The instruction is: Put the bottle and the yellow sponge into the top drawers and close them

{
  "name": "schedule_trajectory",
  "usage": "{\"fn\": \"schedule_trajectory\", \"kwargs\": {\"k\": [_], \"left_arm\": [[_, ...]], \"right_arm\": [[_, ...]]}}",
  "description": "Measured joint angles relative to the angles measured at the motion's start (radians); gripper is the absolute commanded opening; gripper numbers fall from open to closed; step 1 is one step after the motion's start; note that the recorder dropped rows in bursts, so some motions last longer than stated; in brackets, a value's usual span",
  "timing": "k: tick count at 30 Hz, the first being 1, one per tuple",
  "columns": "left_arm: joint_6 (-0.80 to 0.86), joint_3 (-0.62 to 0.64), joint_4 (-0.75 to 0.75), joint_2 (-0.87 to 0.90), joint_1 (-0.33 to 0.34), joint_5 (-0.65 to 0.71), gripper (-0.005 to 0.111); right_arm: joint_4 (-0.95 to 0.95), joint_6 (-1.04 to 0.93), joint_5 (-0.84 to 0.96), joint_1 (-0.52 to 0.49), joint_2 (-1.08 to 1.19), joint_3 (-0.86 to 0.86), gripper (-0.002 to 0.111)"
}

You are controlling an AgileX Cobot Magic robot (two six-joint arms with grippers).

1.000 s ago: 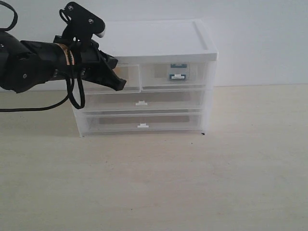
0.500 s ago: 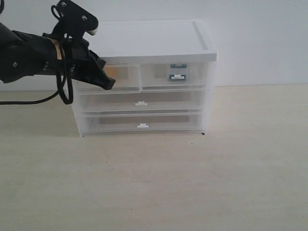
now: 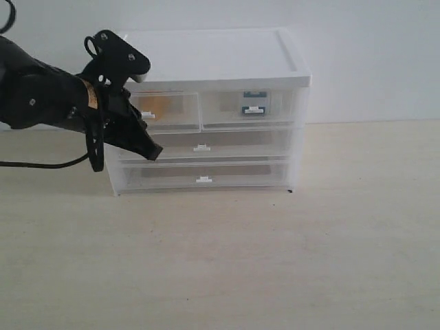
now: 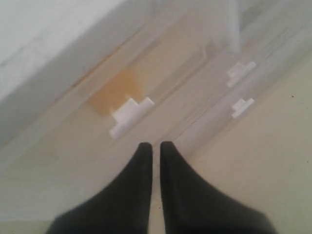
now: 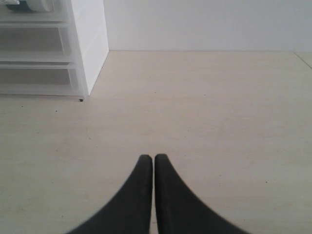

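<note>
The white cabinet [image 3: 220, 58] stands at the back of the table with both top drawers shut. Through the translucent front of the left top drawer [image 3: 168, 110] shows the yellow sponge [image 3: 165, 104], a mustard blur [image 4: 114, 90] behind that drawer's white tab handle [image 4: 130, 117]. Inside the right top drawer [image 3: 251, 108] sits the bottle [image 3: 254, 102], its blue-teal band showing. My left gripper [image 3: 152, 152] is shut and empty, in front of the cabinet's left side, below the left top drawer [image 4: 155, 145]. Shut and empty too, my right gripper [image 5: 153, 157] hangs over bare table, outside the exterior view.
Two full-width drawers [image 3: 203, 146] [image 3: 204, 177] lie below the top pair, both shut. A black cable [image 3: 96, 148] loops under the left arm. The cabinet's side wall [image 5: 90, 44] is at the edge of the right wrist view. Pale wooden table [image 3: 275, 261] stretches in front.
My left gripper has drawn back from the left top drawer's front and dropped lower, uncovering that drawer's handle. The right arm has not moved.
</note>
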Motion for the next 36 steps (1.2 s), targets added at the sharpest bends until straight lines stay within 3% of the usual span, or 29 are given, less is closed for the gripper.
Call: {"fn": "schedule_trajectory", "kwargs": {"k": [9, 13, 23, 29, 36], "left_arm": [[0.0, -0.002, 0.0, 0.058, 0.058, -0.256, 0.004], [-0.012, -0.002, -0.004, 0.058, 0.065, -0.244, 0.004], [-0.049, 0.0, -0.106, -0.121, 0.003, 0.215, 0.004], [-0.049, 0.198, -0.19, -0.395, -0.008, 0.245, 0.004], [-0.049, 0.457, -0.32, -0.721, -0.008, 0.141, 0.004]], "right_arm": [[0.0, 0.0, 0.0, 0.0, 0.0, 0.0, 0.0], [0.0, 0.0, 0.0, 0.0, 0.0, 0.0, 0.0], [0.0, 0.0, 0.0, 0.0, 0.0, 0.0, 0.0], [0.0, 0.0, 0.0, 0.0, 0.0, 0.0, 0.0], [0.0, 0.0, 0.0, 0.0, 0.0, 0.0, 0.0]]}}
